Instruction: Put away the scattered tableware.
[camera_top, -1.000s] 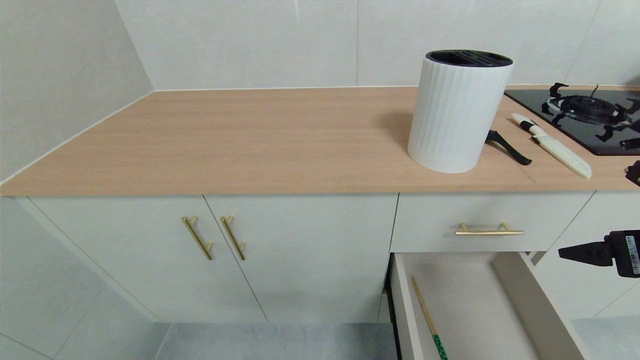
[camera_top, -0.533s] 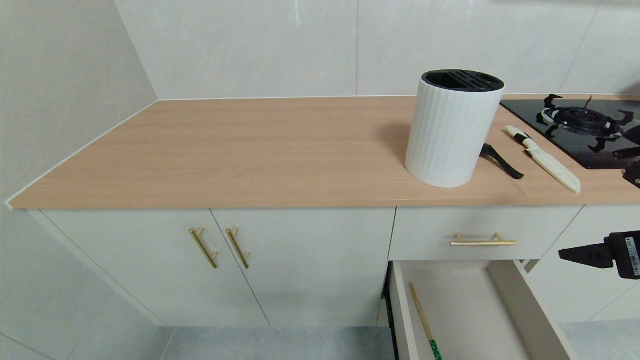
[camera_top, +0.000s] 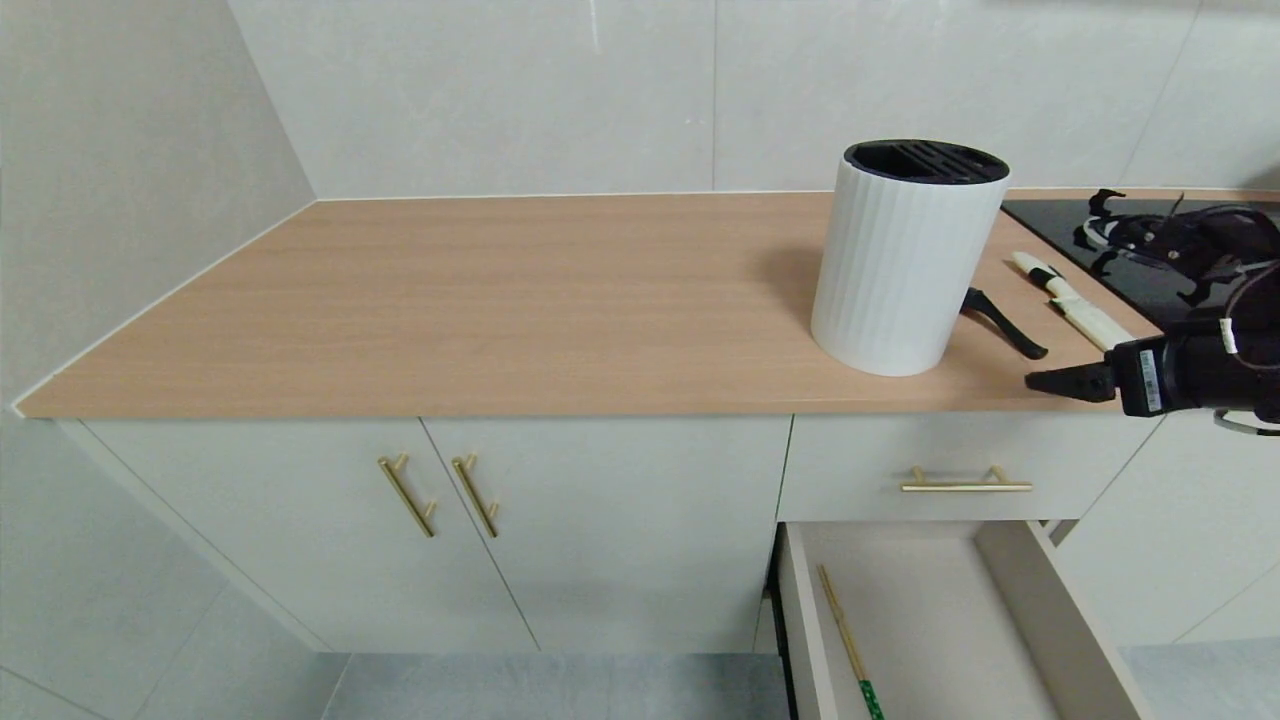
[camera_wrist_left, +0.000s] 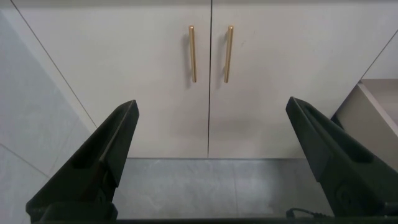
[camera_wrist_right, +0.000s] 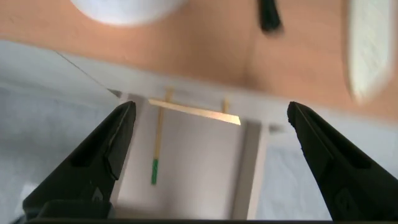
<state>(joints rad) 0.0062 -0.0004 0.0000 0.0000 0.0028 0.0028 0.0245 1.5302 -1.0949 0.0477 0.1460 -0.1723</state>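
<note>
white knife (camera_top: 1075, 308): we find it flat on the counter (camera_top: 500, 300), close to the front edge. it sits between the stove (camera_top: 1060, 225) and a black handle (camera_top: 1003, 323) that pokes out from behind the white ribbed knife block (camera_top: 905, 270). its blade end is hidden behind the right arm.

chopstick (camera_top: 848, 640): we log it in the open drawer (camera_top: 1050, 610), along the drawer's left wall, green tip toward the front.

right pincer (camera_top: 1045, 381): level with the counter's front edge, right of the block, above the open drawer. fingers spread wide, holding nothing.

left pincer (camera_wrist_left: 211, 104): also spread wide, holding nothing, low before the cabinet doors (camera_wrist_left: 267, 106) with gold handles.

room: the block stands toward the counter's right, well apart from the side wall at left.
</note>
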